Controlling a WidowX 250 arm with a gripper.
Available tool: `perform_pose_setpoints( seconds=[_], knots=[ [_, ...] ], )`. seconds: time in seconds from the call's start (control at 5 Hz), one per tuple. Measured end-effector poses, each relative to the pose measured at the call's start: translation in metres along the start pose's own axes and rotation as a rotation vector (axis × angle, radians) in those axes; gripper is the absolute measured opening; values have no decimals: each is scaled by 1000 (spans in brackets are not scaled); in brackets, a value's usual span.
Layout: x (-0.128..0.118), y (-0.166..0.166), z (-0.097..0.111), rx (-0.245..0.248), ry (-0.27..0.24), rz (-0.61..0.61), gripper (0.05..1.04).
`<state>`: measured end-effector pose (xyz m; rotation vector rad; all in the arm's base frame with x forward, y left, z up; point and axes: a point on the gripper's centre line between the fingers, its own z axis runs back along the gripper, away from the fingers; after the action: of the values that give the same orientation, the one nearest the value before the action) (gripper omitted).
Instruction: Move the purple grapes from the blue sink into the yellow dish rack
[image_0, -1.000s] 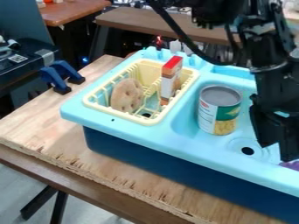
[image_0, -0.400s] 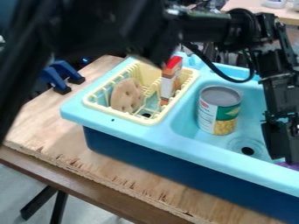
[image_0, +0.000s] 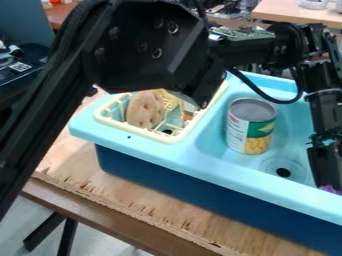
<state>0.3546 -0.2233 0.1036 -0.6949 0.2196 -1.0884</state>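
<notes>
One wooden tabletop (image_0: 133, 185) runs beneath the blue toy sink (image_0: 220, 162), spreading left of the can (image_0: 250, 127), my landmark. Also left of the can, I see the pale yellow dish rack (image_0: 172, 138), with a flat tan piece of bread (image_0: 145, 110) standing on edge inside. The black arm (image_0: 137, 47) crosses above the rack and passes behind the can. The can itself stands upright in the basin. Just below it and to its right is the drain hole (image_0: 283, 172). Farther right, lower than the can, my hand (image_0: 328, 185) hangs down at a purple thing (image_0: 330, 189), which is mostly hidden. I cannot tell whether the hand is released or clenched on it. How far along the reach down is, I cannot judge for sure; the purple thing lies low in the sink, not lifted clear.
</notes>
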Motion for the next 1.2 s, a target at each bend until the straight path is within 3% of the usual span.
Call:
perform_pose_setpoints(
  seconds=[0.2, 0.6, 0.8, 1.0, 1.2],
  knots=[
    [1, -9, -13, -41, 34, -4, 1002],
    [-9, -23, -23, -95, 36, 22, 964],
    [-8, -23, -22, -90, 35, 19, 814],
    [-7, -21, -22, -93, 40, 19, 813],
    [0, -27, -20, -78, 75, -1, 812]
  ],
)
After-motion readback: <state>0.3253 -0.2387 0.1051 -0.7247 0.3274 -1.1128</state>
